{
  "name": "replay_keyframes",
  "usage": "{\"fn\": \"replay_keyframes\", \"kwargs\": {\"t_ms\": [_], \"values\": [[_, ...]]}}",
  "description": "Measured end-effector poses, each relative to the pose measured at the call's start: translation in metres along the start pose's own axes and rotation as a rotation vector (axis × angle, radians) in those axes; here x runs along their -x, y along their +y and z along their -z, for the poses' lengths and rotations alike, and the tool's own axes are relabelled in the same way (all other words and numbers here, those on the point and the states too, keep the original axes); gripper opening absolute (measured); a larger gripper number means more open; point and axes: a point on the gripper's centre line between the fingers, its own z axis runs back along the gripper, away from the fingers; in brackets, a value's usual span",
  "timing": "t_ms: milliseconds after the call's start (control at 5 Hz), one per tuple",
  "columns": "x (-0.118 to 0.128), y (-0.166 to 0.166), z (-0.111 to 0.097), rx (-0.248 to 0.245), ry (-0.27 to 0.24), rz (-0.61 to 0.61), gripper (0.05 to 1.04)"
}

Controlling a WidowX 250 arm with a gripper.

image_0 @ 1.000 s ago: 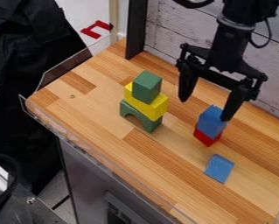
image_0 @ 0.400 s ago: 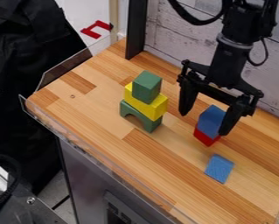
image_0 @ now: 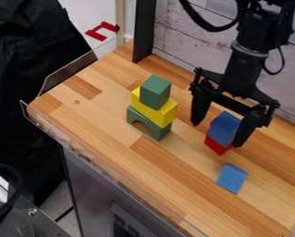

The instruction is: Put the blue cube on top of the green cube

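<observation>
One blue cube [image_0: 224,128] sits btwn spread tips of pincer [image_0: 217,134].

Over my remote feed I saw two stacks on the worktop [image_0: 100,121]. In the left one, the arch [image_0: 136,115] lay lowest, the middle block [image_0: 165,114] on it and the top cube [image_0: 155,92] on that. In the right one, the upper cube [image_0: 223,128] sat on the base block [image_0: 217,145]. A loose block [image_0: 231,178] lay before that right-hand pair, apart from it.
</observation>
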Motion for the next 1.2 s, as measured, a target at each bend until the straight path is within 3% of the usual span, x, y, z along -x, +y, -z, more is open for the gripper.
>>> {"fn": "replay_keyframes", "kwargs": {"t_ms": [800,1000,1200], "values": [[-0.014,-0.004,0.018,0.043,0.042,-0.015,0.964],[-0.018,0.0,0.019,0.061,0.034,-0.036,0.672],[-0.019,0.003,0.019,0.076,0.035,-0.057,0.576]]}}
